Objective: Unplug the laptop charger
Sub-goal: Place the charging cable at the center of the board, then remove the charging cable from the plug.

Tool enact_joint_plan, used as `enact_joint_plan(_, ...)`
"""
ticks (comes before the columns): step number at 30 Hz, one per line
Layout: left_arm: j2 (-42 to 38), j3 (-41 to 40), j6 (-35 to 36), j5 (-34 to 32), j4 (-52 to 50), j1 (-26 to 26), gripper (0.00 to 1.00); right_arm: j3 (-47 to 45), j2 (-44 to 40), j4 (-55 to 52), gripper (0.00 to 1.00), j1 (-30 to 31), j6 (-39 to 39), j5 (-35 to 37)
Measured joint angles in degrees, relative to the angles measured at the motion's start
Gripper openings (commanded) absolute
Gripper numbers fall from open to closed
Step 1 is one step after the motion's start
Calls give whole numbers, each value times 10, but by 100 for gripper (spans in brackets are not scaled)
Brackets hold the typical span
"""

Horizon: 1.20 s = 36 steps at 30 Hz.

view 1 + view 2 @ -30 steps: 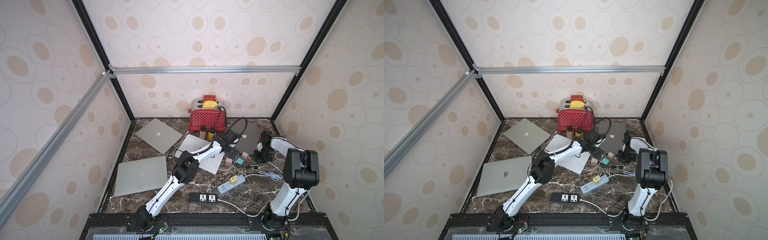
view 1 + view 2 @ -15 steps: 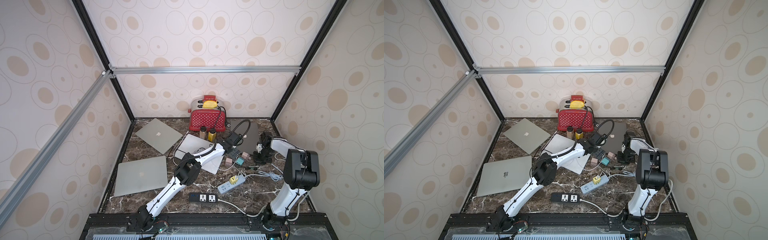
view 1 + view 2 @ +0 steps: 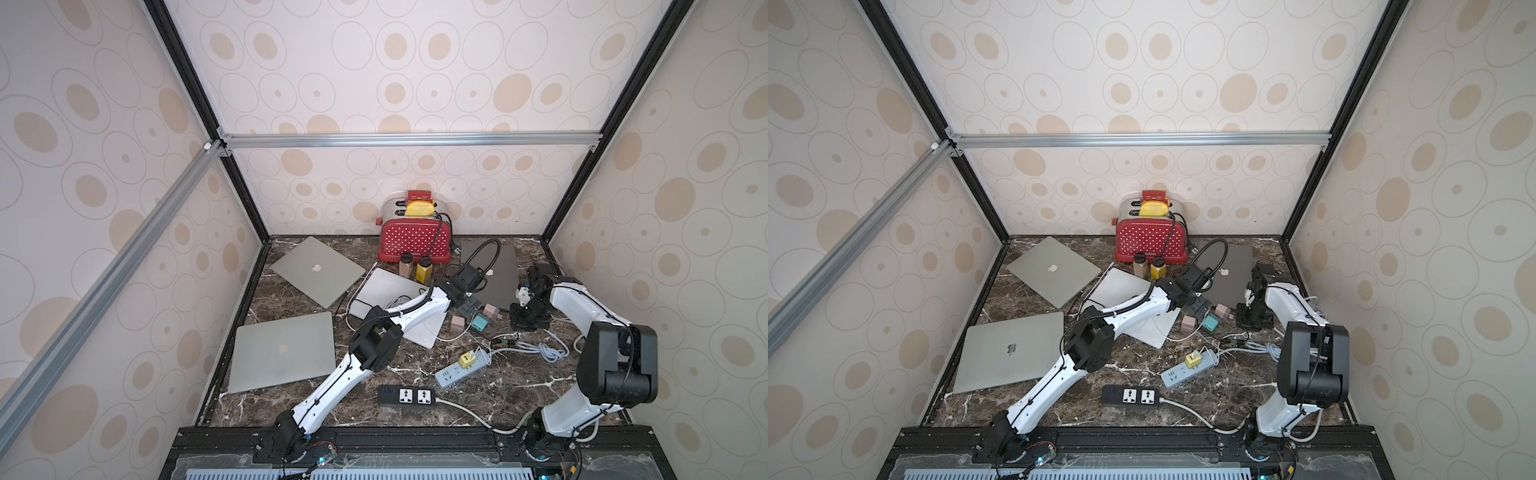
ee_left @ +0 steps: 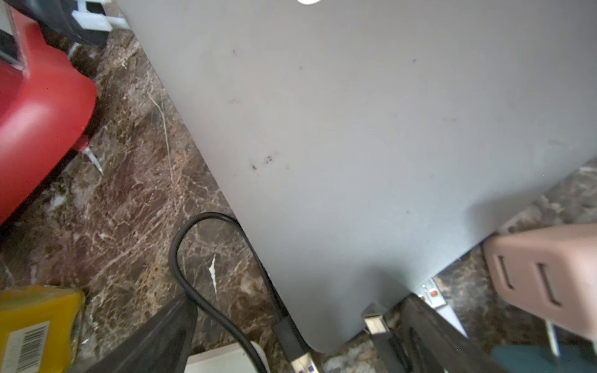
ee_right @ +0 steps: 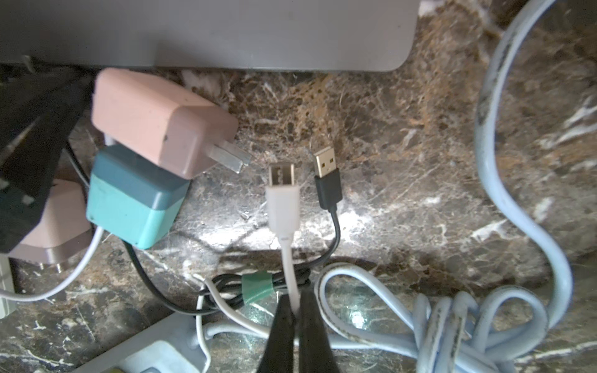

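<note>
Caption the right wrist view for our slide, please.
Right fingers pinch a white cable near a pink adapter.

Both top views look from high above the front edge of the cell, tilted down towards the back wall. They sit far enough off to hold both arms, the whole marble table (image 3: 519,386) and the red toaster (image 3: 413,245) at the back. The pair are nearly identical. The left wrist camera hovers very close over the dark grey laptop (image 4: 371,129), facing its lid. The right wrist camera looks from close up along the right gripper (image 5: 294,298) onto the marble and a white cable (image 5: 284,206). Both wrist views share the laptop's near edge and the pink charger (image 5: 155,122) beside it.
</note>
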Motion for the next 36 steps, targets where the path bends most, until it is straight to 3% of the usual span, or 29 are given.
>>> enact_joint_plan(6, 0, 0, -6, 4, 0, 0, 99, 0, 6, -21, 0, 0, -1, 16)
enact_joint_plan(13, -17, -30, -7, 17, 10, 4, 99, 1, 35, -31, 37, 0, -5, 31)
enact_joint_plan(18, -54, -68, -5, 49, -6, 16, 99, 21, 26, -48, 52, 0, -1, 31)
enact_joint_plan(22, -102, -87, -4, 72, -17, 21, 99, 30, -31, -65, 55, 1, 2, 29)
enact_joint_plan(29, -237, -163, -10, 91, -28, 22, 99, 13, -220, -81, 52, 32, 3, -28)
enact_joint_plan(36, -428, -432, -67, 146, -6, 25, 99, -82, -366, -72, 51, 147, 28, -114)
